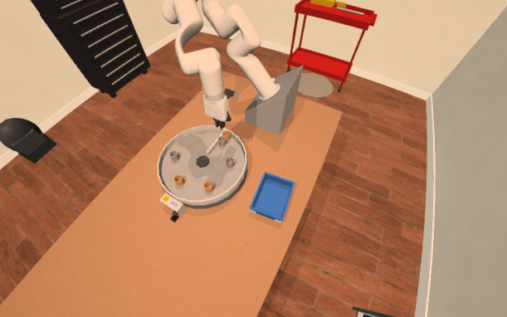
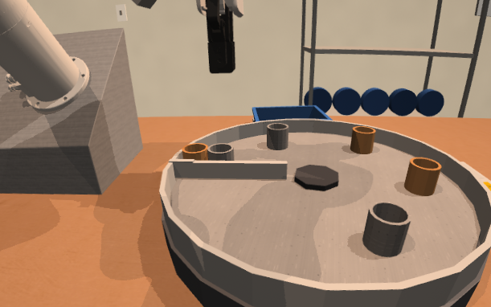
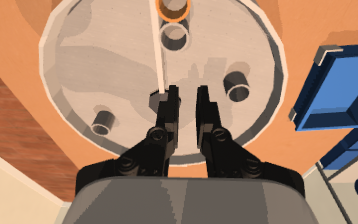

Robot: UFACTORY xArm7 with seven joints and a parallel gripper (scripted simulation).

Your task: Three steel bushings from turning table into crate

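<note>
The turning table [image 1: 192, 145] [image 2: 270, 229] [image 3: 115, 65] holds three grey steel bushings, all upright. One steel bushing [image 1: 221, 141] [image 2: 221, 153] [image 3: 174, 40] stands close beside an orange bushing [image 1: 226, 135] [image 2: 195, 153] [image 3: 173, 16] near the bar. Another steel bushing [image 1: 230, 163] [image 2: 277, 137] [image 3: 237, 85] is on the crate side, and a third steel bushing [image 1: 174, 156] [image 2: 386, 233] [image 3: 102, 122] is across the hub. The blue crate [image 1: 272, 199] [image 2: 286, 113] [image 3: 350, 85] is empty. My gripper [image 1: 220, 125] [image 2: 222, 67] [image 3: 187, 99] hangs above the table's robot-side rim, fingers slightly apart with nothing between them.
A fixed bar [image 1: 215, 142] [image 2: 230, 170] [image 3: 157, 50] reaches from the rim towards the dark hub [image 1: 202, 162] [image 2: 317, 177]. Two more orange bushings, one [image 1: 179, 180] [image 2: 423, 178] and another [image 1: 208, 187] [image 2: 362, 141], stand on the far side. A control box [image 1: 173, 203] sits at the rim.
</note>
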